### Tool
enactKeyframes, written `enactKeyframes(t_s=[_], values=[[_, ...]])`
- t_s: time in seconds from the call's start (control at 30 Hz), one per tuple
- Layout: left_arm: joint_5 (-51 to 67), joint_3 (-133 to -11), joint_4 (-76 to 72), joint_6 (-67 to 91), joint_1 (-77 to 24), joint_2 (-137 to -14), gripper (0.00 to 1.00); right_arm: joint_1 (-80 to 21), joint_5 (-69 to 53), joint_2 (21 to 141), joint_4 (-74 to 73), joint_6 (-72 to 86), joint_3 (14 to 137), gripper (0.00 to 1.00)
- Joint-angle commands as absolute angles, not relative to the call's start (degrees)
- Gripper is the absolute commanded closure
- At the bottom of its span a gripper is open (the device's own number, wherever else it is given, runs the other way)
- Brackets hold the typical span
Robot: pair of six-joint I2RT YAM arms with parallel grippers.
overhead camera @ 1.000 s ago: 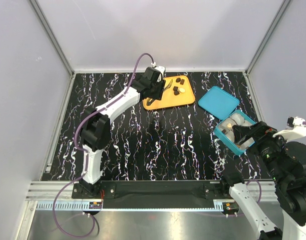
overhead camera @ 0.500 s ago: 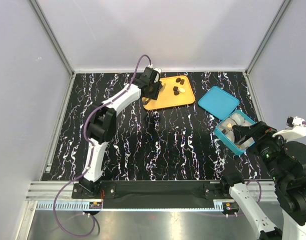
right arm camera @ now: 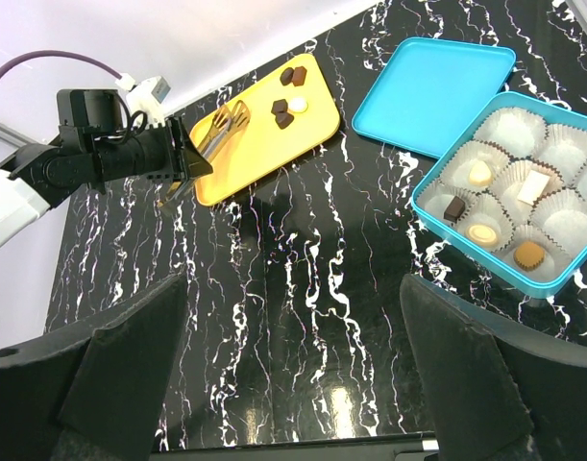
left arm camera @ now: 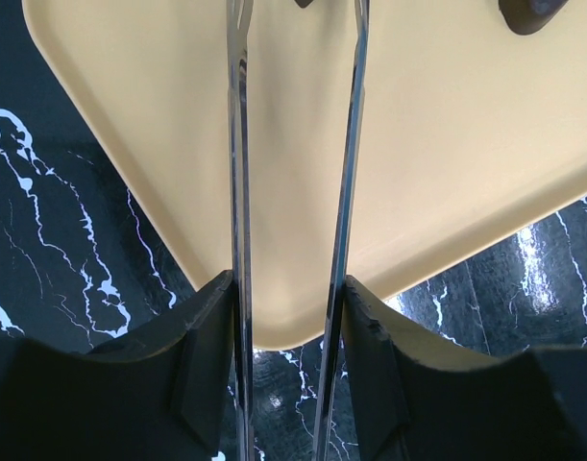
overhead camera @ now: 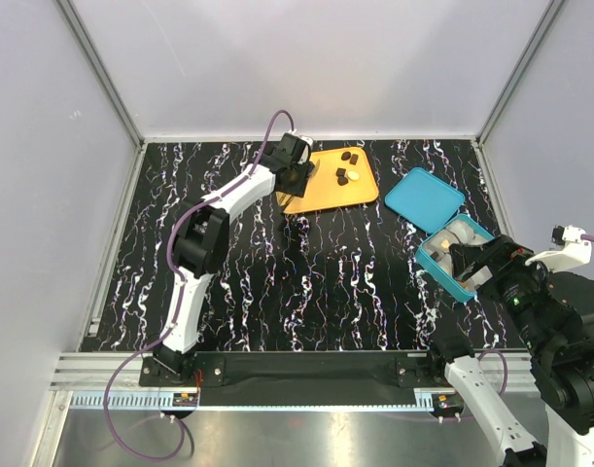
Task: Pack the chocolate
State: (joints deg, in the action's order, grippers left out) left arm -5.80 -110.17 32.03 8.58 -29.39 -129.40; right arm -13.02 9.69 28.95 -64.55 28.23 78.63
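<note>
Step in hand, as judged: one piece is to be picked off the orange tray (overhead camera: 321, 197) for the teal box (overhead camera: 444, 278).

- The left gripper (left arm camera: 288, 298) is clenched on metal tongs (left arm camera: 237, 144). The tong arms are parted over bare tray and nothing is seen gripped between them.
- The chocolate (right arm camera: 284, 115) is found in two places: five pieces toward the tray's far right, ahead of the tong tips, and five seated in paper cups in the box.
- The lid (overhead camera: 425, 198) is set just beside the box.
- The right gripper (right arm camera: 293, 298) is held near the box, fingers spread and empty.

To be done well:
- One piece alone should be straddled, with its close neighbour not nudged.
- The squeeze should be kept light, as the pieces are judged smooth and easily slipped or marked.
- The piece should be lifted straight up before it is carried to an empty cup.
</note>
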Motion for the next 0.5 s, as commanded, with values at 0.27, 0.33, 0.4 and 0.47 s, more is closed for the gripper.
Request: enactKeyframes(t_s=[0.27,0.33,0.4,0.47], values=[[-4.7,-112.4,31.7,8.0,-29.5,-126.7,0.59,-13.3,10.6,29.9,-62.2,27.5,78.1,0.0],[-5.0,-112.3,32.1,7.8,-29.7,-126.0,0.6,-13.3,10.5,29.9,-62.2,27.7,78.1,0.01],[-5.3,-112.3,32.3,7.7,-30.1,-125.6,0.6,-13.3,10.5,29.8,-62.2,27.7,78.1,0.0],[-5.5,-112.4,32.8,7.6,-30.4,-124.9,0.61,-13.2,10.5,29.6,-62.4,27.7,78.1,0.0]])
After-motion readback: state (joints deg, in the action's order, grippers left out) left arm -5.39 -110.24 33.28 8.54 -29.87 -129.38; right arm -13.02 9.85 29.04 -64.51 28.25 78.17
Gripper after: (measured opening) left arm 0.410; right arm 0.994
